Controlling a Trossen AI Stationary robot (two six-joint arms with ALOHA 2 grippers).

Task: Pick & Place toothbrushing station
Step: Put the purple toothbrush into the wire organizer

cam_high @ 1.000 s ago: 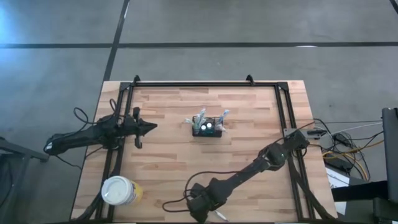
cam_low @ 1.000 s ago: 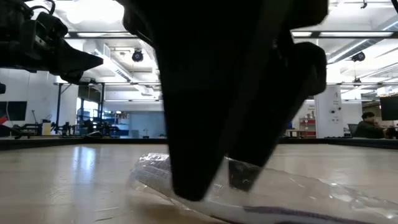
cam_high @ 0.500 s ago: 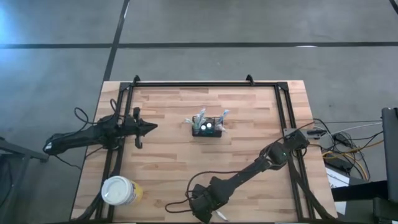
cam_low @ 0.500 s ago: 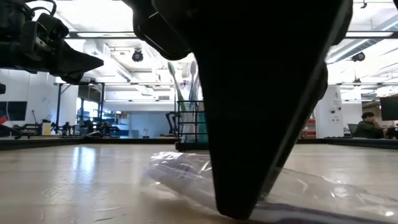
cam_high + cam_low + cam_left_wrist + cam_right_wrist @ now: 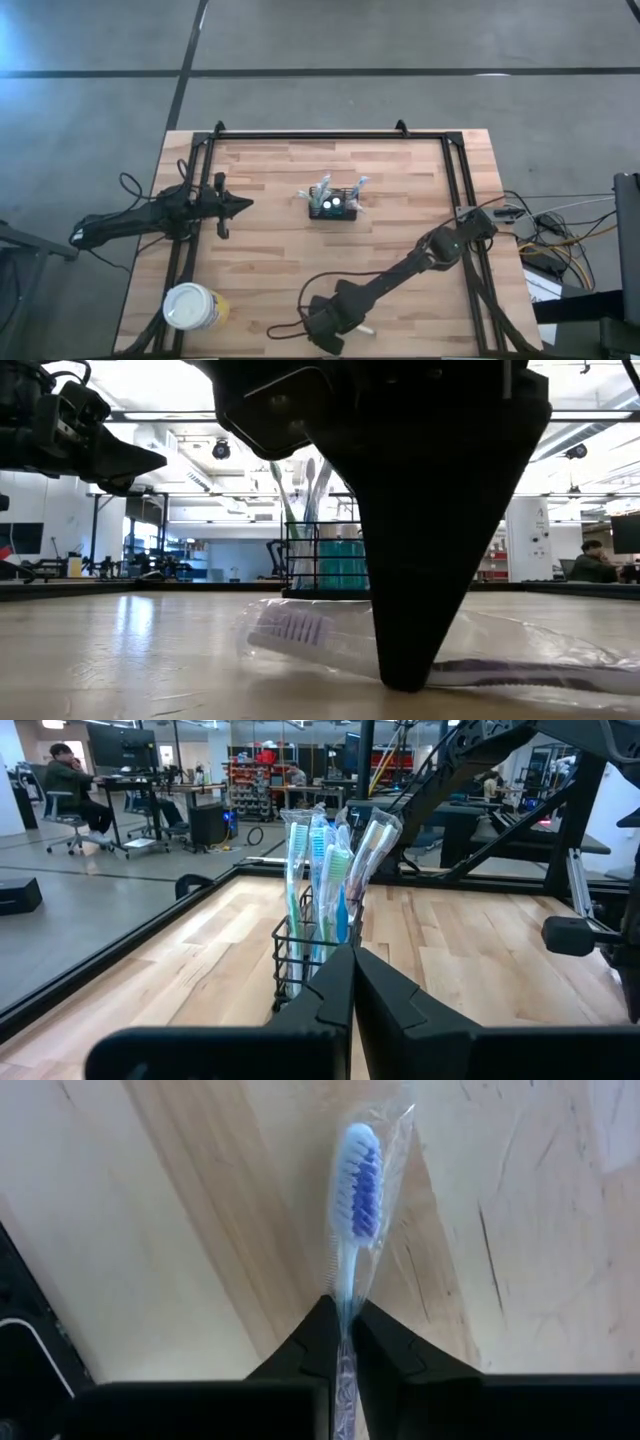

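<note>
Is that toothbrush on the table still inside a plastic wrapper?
Yes. In the low view the toothbrush lies on the table inside clear crinkled wrapping, pinched by the right gripper.

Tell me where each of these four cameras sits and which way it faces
High view: above, looking straight down on the wooden table; both arms show, left claw waiting.
Low view: tabletop level, facing the room; right claw pinches the plastic-wrapped purple-bristled toothbrush.
Left wrist view: looks past its shut fingers at the small black slatted holder of wrapped brushes.
Right wrist view: looks down past its fingers clamping that toothbrush.
Shared: low and right wrist views both show the gripped toothbrush.
</note>
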